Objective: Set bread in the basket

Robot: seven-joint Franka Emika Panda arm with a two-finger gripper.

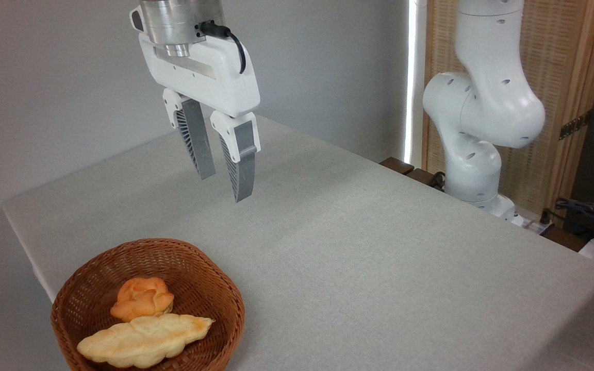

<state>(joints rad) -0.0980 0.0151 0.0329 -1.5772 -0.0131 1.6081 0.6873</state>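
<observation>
In the basket (147,304): bread (142,340) down, task looks done from my end.
It lies beside the bun (142,298); tool (225,175) hangs well above the basket, fingers apart, holding nothing.

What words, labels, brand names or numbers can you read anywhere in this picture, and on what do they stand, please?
None can be read: no print shows on the gripper, the white arm, the basket, the bread, the small bun or the table.
</observation>
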